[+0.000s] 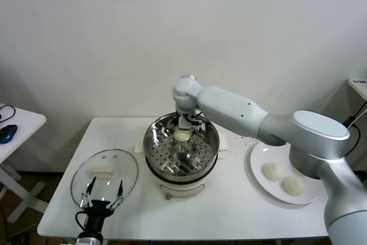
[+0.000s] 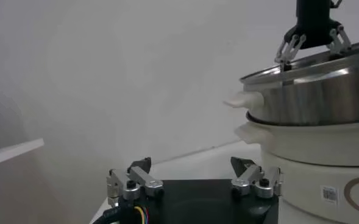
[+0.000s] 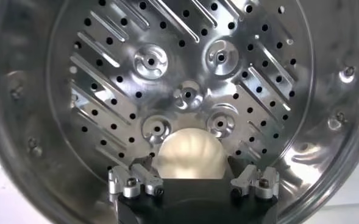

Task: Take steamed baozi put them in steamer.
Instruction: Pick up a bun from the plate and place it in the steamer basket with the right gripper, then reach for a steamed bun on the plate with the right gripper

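Observation:
The steamer [image 1: 213, 142] is a shiny steel pot with a perforated insert [image 3: 185, 91] on a white base, at the table's middle. One steamed baozi [image 1: 182, 136] lies on the insert near the far wall. My right gripper [image 1: 191, 125] hangs just over it, open, its fingers [image 3: 144, 173] to either side of the bun [image 3: 188, 152] without closing on it. Two more baozi [image 1: 272, 171] [image 1: 292, 185] rest on the white plate [image 1: 256, 162] to the right. My left gripper [image 1: 103, 192] is parked open and empty at the table's front left.
A round glass lid [image 1: 123, 167] with a white handle lies flat left of the steamer, just beyond the left gripper. The left wrist view shows the steamer's wall [image 2: 313, 97] and the right gripper [image 2: 312, 49] above its rim. A small side table [image 1: 26, 120] stands far left.

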Controlling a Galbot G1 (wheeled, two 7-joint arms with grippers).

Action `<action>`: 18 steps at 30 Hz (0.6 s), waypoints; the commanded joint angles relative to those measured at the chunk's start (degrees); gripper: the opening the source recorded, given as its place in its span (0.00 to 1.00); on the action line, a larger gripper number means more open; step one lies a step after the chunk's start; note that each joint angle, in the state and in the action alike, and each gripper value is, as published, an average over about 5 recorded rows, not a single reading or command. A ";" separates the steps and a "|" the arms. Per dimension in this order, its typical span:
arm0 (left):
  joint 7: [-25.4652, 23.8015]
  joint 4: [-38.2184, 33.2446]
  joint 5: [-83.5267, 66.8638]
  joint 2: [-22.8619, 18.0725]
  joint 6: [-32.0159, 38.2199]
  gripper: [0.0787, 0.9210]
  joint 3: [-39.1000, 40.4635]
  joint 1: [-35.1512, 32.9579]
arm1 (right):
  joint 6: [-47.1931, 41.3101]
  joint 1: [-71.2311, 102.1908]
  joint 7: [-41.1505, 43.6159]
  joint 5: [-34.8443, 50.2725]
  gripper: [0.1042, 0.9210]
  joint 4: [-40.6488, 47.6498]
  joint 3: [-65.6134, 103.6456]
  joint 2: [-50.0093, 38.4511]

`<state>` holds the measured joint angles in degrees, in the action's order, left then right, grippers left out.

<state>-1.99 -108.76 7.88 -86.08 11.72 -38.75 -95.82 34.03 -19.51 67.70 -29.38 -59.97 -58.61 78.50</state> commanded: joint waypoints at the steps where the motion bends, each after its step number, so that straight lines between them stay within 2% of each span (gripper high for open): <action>1: -0.03 -0.46 0.07 0.20 -0.27 0.88 0.07 0.10 | 0.25 -6.14 2.00 7.66 0.88 -5.79 -0.59 -4.77; 5: 0.00 -0.81 -0.10 0.53 -0.29 0.88 -0.03 -0.07 | -3.52 -13.48 3.84 18.20 0.88 -9.30 -3.58 -10.30; 12: 0.87 -1.21 -1.12 0.62 0.51 0.88 0.62 -0.04 | -23.41 -25.16 5.67 45.77 0.88 -13.15 -16.31 -22.29; 15: 1.14 -1.52 -2.01 0.80 1.28 0.88 0.93 -0.23 | -28.56 -25.23 5.62 52.24 0.88 -12.87 -18.40 -27.03; 18: 1.08 -1.99 -2.56 1.09 2.00 0.88 1.05 -0.57 | -31.76 -23.46 5.27 54.27 0.88 -12.55 -18.86 -31.83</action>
<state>-1.14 -110.26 6.60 -85.38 12.55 -37.96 -96.06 16.52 -37.02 71.87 4.47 -69.56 -70.32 60.02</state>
